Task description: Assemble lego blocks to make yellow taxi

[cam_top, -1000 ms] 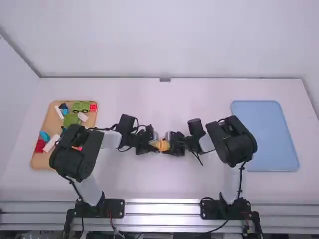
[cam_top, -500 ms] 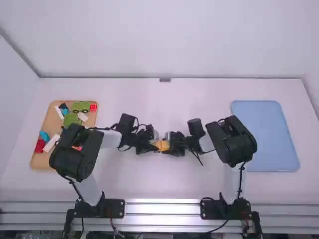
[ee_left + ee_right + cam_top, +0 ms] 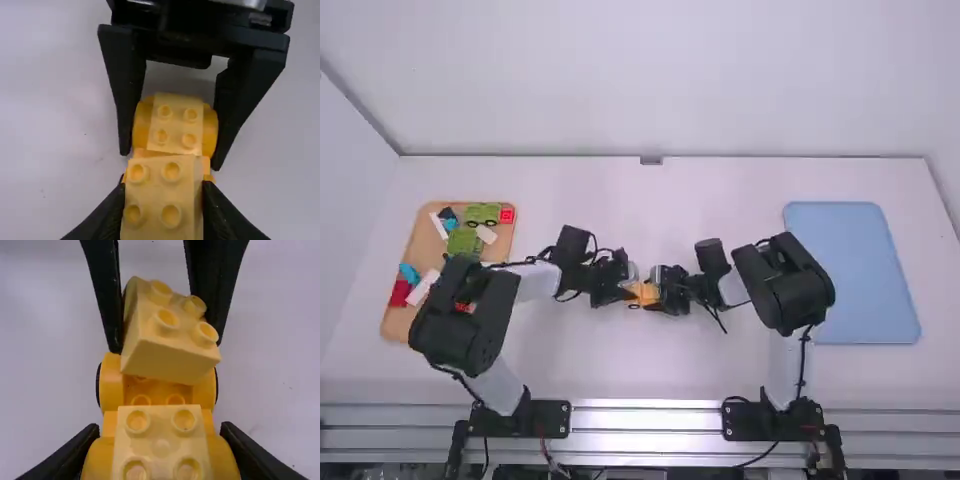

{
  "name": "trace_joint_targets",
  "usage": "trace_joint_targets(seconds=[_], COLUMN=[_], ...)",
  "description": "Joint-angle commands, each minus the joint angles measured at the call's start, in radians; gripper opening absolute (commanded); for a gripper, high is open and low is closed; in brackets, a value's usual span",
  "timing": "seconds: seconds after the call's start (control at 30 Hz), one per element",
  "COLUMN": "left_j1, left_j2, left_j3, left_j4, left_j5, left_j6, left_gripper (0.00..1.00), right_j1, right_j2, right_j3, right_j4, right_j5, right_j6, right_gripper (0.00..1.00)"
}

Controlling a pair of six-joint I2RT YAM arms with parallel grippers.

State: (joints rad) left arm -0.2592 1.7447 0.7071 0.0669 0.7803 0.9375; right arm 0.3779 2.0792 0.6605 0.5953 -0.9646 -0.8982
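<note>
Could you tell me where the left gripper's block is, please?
In the right wrist view, the yellow block tilts between the left gripper's fingers, over the wheeled base's far end.

A yellow block point(image 3: 170, 361) tilts above the orange wheeled base point(image 3: 111, 387) bearing another block point(image 3: 161, 446).

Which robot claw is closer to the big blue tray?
The right claw. It's near the middle of the table, with the blue tray off to its right. The left claw is just left of it, so it's farther away.
</note>
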Motion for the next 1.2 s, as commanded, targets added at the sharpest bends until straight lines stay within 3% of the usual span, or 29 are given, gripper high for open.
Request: trace_joint_targets(seconds=[0.0,0.33,0.67,0.77,0.87,0.97,1.17], left_j1=[-0.003,-0.046,-0.046,-0.046,-0.04,-0.039,-0.039], left_j2=[-0.008,-0.005,-0.006,-0.006,-0.006,-0.006,-0.006], left_j3=[-0.007,-0.123,-0.13,-0.131,-0.13,-0.13,-0.13], left_j4=[0.013,0.246,0.252,0.248,0.249,0.249,0.254], left_j5=[-0.011,-0.035,-0.068,-0.068,-0.066,-0.067,-0.067], left_j6=[0.039,-0.001,-0.005,-0.005,-0.006,-0.005,-0.006], left_gripper=[0.2,0.18,0.25,0.33,0.51,0.57,0.58], right_j1=[0.003,0.003,0.003,0.003,0.003,0.003,0.003], right_j2=[0.015,0.015,0.015,0.015,0.015,0.015,0.015], right_j3=[-0.005,-0.005,-0.005,-0.005,-0.005,-0.005,-0.005], right_j4=[-0.001,-0.001,-0.001,-0.001,-0.001,-0.001,-0.001], right_j5=[-0.026,-0.026,-0.026,-0.026,-0.026,-0.027,-0.026], right_j6=[-0.004,-0.004,-0.004,-0.004,-0.004,-0.003,-0.004], right_gripper=[0.57,0.57,0.57,0.57,0.57,0.57,0.57])
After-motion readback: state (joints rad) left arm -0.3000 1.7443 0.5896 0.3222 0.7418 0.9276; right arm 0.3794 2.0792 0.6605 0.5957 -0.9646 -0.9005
